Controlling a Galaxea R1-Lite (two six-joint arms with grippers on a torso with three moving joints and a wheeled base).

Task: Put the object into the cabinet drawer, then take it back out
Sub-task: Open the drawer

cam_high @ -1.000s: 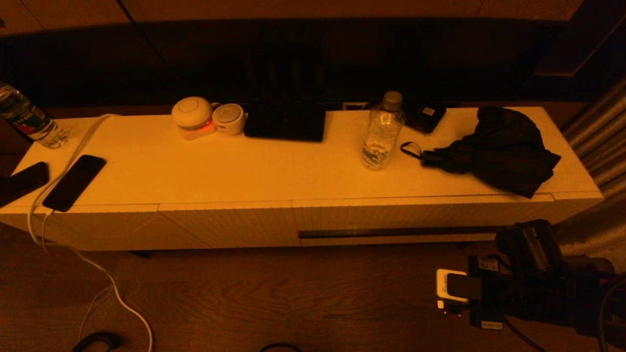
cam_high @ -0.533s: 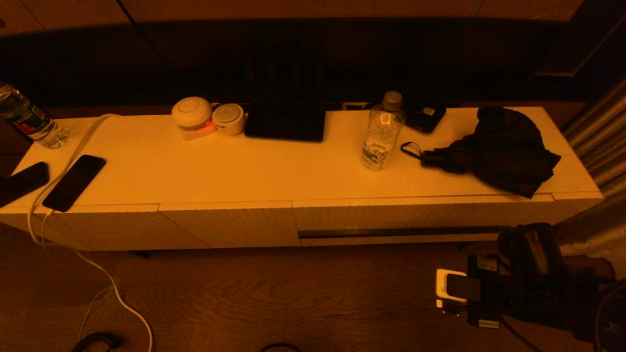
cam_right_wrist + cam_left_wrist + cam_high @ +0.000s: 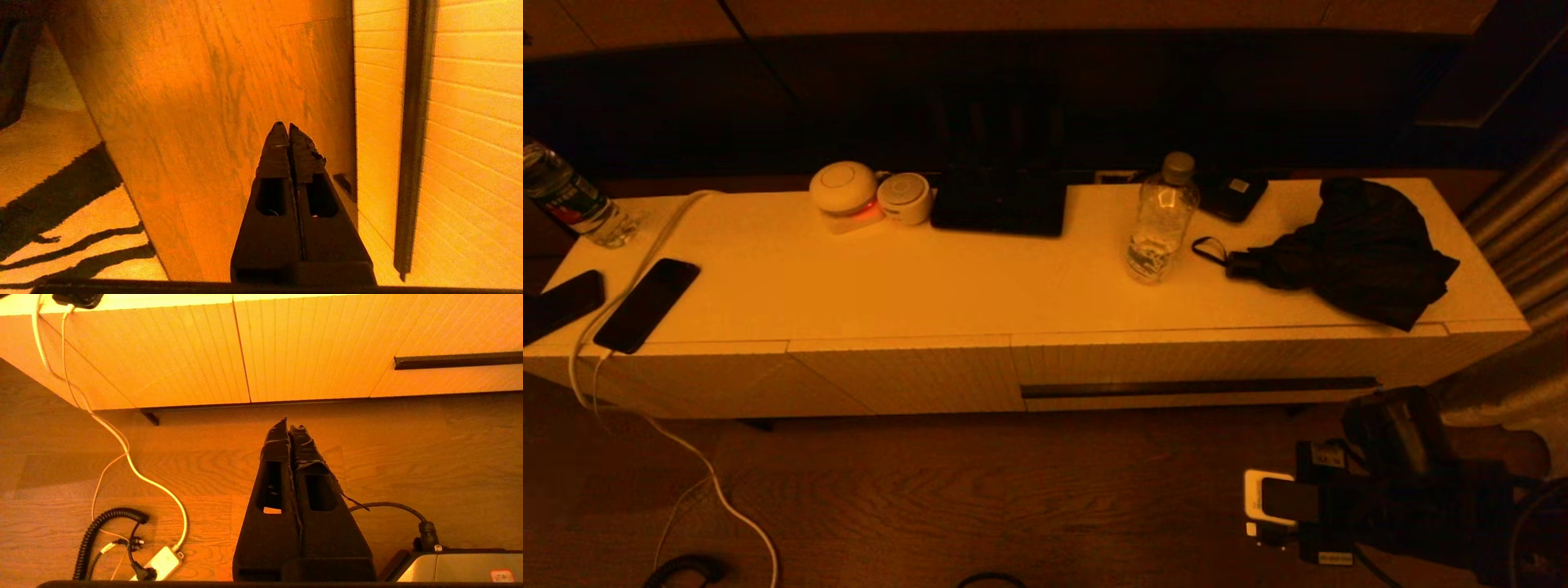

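The cabinet drawer (image 3: 1201, 363) is closed, its ribbed white front flush with the panels beside it and its dark handle slot (image 3: 1201, 386) fully showing. My right arm (image 3: 1405, 490) hangs low over the floor just before the drawer's right end. The right gripper (image 3: 288, 126) is shut and empty, turned on its side, with the drawer front (image 3: 470, 122) and slot (image 3: 412, 122) close alongside. My left gripper (image 3: 290, 424) is shut and empty above the floor, facing the cabinet's slotless panels; the drawer (image 3: 449, 381) lies off to one side. Which item on top is the object I cannot tell.
On the cabinet top stand a clear water bottle (image 3: 1161, 220), a folded black umbrella (image 3: 1356, 249), a dark tablet (image 3: 999, 204), two round white devices (image 3: 844, 189) and phones (image 3: 647, 304). A white cable (image 3: 715, 482) trails onto the wooden floor (image 3: 980, 498).
My right arm has drawn back from the cabinet and sunk lower, uncovering the right end of the handle slot. The gripper stayed shut. Nothing on the cabinet moved.
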